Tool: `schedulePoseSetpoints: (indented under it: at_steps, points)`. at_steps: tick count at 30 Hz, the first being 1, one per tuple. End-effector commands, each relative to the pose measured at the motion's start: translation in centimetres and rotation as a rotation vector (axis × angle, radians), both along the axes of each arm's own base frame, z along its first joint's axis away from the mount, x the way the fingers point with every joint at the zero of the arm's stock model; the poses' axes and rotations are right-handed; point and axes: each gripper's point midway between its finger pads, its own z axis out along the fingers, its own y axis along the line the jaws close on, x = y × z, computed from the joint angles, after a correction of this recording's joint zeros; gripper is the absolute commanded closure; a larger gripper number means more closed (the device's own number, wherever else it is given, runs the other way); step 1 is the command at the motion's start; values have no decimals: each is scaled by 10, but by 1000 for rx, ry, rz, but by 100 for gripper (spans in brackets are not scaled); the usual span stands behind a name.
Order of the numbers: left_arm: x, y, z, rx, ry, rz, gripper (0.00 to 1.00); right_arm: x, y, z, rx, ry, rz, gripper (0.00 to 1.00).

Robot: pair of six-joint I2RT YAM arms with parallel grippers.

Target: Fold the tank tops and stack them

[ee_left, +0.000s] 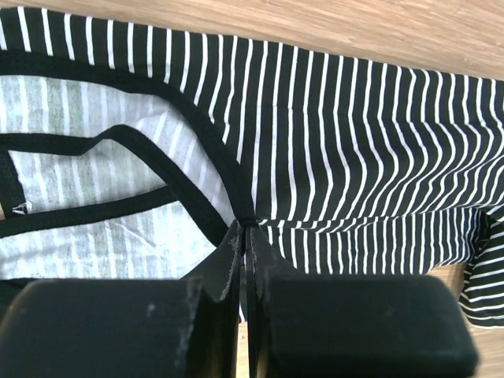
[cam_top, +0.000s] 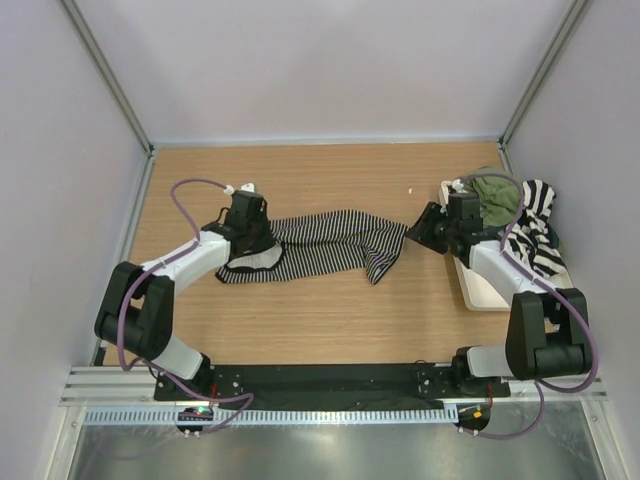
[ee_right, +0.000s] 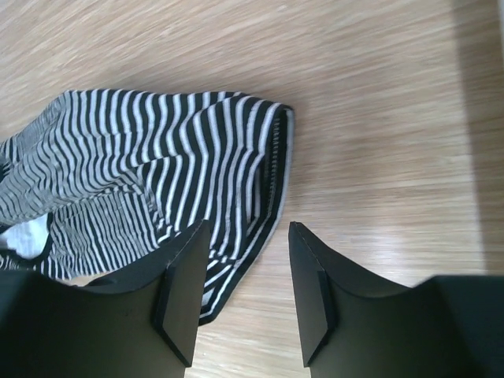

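The pinstriped tank top [cam_top: 330, 245] lies stretched along the table [cam_top: 300, 320], its black-trimmed armhole pinched in the closed left gripper [ee_left: 246, 230], probably as an anchor, while the right gripper [ee_right: 246, 232] hovers at the hem end, jaws apart, holding nothing.

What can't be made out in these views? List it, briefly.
- Top view: the cream tray is mostly covered by the olive top and the broad-striped top.
- Left wrist view: the pinstriped top is cut off by the frame edges.
- Right wrist view: part of its hem is hidden behind the right gripper.
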Motion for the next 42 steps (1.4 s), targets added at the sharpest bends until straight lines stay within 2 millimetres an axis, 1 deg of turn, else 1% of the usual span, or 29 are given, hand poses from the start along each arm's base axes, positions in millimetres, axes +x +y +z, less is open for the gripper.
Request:
schedulePoseSetpoints:
  at_steps: [1,3,5,6,8,9,11,12,14,16,18,25,26,28,31,32,33,34,35,37,39,40,42]
  points:
    - [16,-2,26,-35,-134,15,100,-4,19,21,24,-54,102,49]
    - [17,1,24,-24,-142,25,100,-12,27,12,37,-17,128,46]
    - [17,-1,24,-27,-140,18,100,-17,30,8,56,-5,123,45]
    - [17,-3,25,-38,-141,11,100,-23,33,4,61,5,127,45]
    - [18,-4,26,-43,-143,10,100,-27,35,-1,73,18,118,45]
    - [18,-4,25,-41,-141,7,100,-30,38,-6,76,36,127,46]
    - [17,-5,25,-43,-141,7,100,-30,42,-9,90,35,129,48]
    - [17,-5,25,-45,-142,6,100,-33,44,-14,97,45,133,49]
    - [16,-6,26,-49,-142,2,100,-32,50,-16,114,47,145,51]
    - [16,-5,27,-49,-145,4,100,-31,55,-20,122,52,156,51]
    - [16,-5,27,-49,-145,4,100,-28,57,-19,125,48,158,50]
    - [16,-5,28,-50,-149,2,100,-13,56,-20,95,51,150,52]
    - [15,-6,28,-49,-148,-1,100,-12,56,-21,90,51,152,56]
    - [16,-5,27,-46,-148,1,100,-8,57,-18,93,39,152,69]
    - [15,-4,28,-44,-150,1,100,-5,58,-15,77,25,166,70]
    - [15,-4,28,-45,-151,-1,100,-3,58,-13,73,23,164,73]
    - [15,-4,28,-43,-152,-1,100,-4,58,-14,70,26,173,84]
    - [15,-5,28,-43,-152,-3,100,-3,59,-12,70,25,174,89]
    - [15,-4,29,-41,-154,-3,100,-2,59,-11,62,20,181,92]
    - [16,-3,30,-39,-156,0,100,-1,56,-11,36,21,180,93]
    - [15,-3,30,-37,-157,-1,100,1,52,-9,5,18,176,98]
    - [15,-3,30,-38,-158,1,100,2,51,-9,-3,17,176,99]
    - [17,-1,32,-30,-168,8,100,6,47,-2,-34,3,173,99]
